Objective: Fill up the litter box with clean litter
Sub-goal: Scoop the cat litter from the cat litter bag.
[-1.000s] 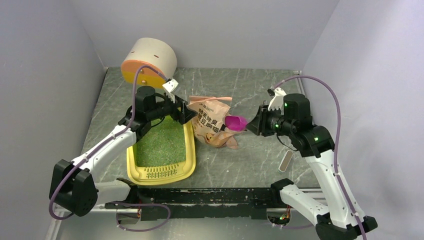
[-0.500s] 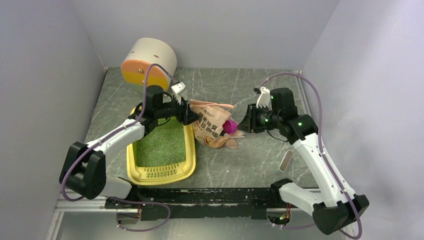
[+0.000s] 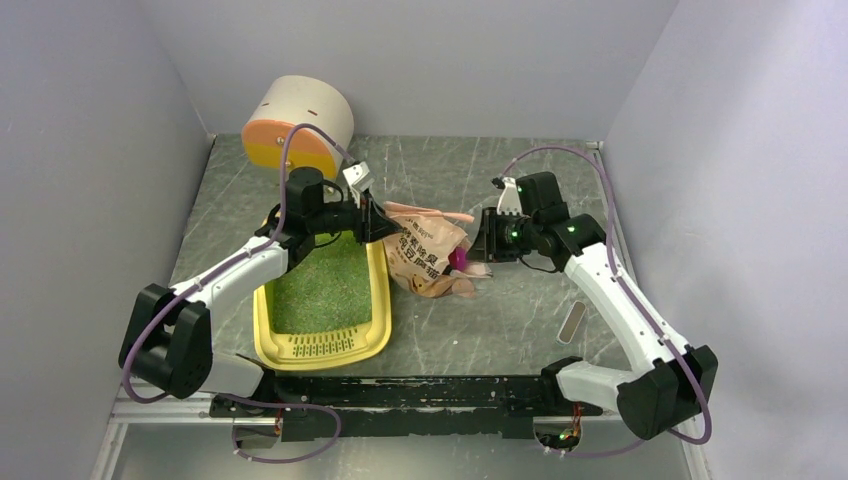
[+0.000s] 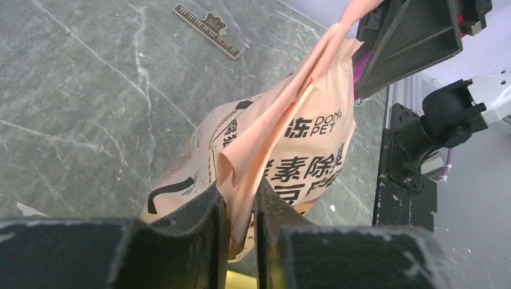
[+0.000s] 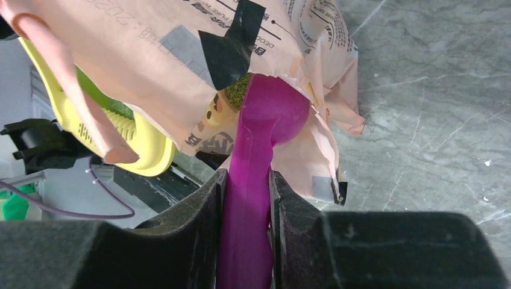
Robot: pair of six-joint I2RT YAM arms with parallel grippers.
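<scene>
Grey marble-like table (image 3: 520, 320) carries the yellow rounded litter box (image 3: 320, 346), grainy green clean litter (image 3: 320, 290) inside. Left wrist: left gripper (image 4: 241, 205) pinches the crinkled pink-beige bag (image 4: 301, 150). Right wrist: right gripper (image 5: 247, 198) clamps the glossy magenta scoop (image 5: 265, 120).

Left gripper (image 4: 240, 201) reached right, closed from wide onto top edge of pink-beige printed bag (image 4: 301, 144). Right gripper (image 5: 246, 192) swung left, pushed magenta plastic scoop (image 5: 268, 111) into bag mouth.

The bag (image 4: 289, 162) is matt, creased paper; the scoop (image 5: 265, 120) smooth glossy plastic (as is the litter box (image 3: 320, 345)).
</scene>
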